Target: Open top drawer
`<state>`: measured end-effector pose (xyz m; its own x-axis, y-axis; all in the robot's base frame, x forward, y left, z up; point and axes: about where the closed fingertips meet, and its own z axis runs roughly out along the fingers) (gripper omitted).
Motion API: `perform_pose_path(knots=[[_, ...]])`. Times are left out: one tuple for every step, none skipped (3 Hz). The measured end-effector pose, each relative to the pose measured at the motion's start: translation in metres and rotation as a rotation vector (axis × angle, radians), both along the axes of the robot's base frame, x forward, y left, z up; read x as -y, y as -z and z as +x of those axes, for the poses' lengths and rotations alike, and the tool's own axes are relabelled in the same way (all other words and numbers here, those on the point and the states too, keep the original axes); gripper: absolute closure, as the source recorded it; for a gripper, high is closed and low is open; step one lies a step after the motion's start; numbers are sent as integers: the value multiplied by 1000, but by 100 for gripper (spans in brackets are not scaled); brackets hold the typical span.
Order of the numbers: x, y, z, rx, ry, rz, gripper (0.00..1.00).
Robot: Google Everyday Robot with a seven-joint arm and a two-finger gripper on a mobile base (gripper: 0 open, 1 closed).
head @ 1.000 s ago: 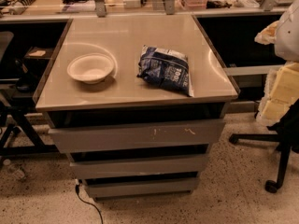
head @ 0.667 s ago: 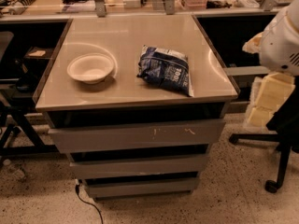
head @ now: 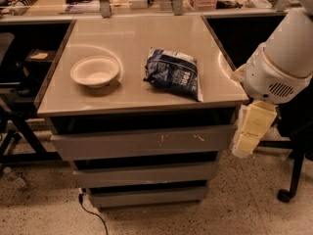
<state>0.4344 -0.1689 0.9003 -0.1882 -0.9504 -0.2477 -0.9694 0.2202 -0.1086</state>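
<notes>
The top drawer (head: 122,143) is the widest grey front just under the tabletop, with small pale scuff marks right of centre. Its front is flat and without a handle, and no tray interior shows. Two narrower grey drawers (head: 146,174) sit below it. My gripper (head: 248,133) is pale yellow and hangs downward from the white arm (head: 283,62) at the right. It is beside the right end of the top drawer's front, at about the same height, and holds nothing that I can see.
A white bowl (head: 95,71) and a dark blue snack bag (head: 172,73) lie on the beige tabletop (head: 132,38). A black chair base (head: 293,175) stands at the right on the speckled floor. A cable (head: 93,214) trails below the cabinet. A cluttered counter runs along the back.
My arm has swung in from the right edge toward the cabinet. The gripper has come down and left, close to the top drawer's right end. The drawers, bowl and bag have not moved.
</notes>
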Motion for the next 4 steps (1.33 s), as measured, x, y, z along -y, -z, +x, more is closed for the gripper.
perform_pose_path(knots=[[-2, 4, -6, -5, -12, 13, 0], [-27, 33, -28, -38, -8, 45, 0], [-59, 91, -49, -123, -33, 56, 0], [-90, 158, -50, -205, -48, 66, 0]])
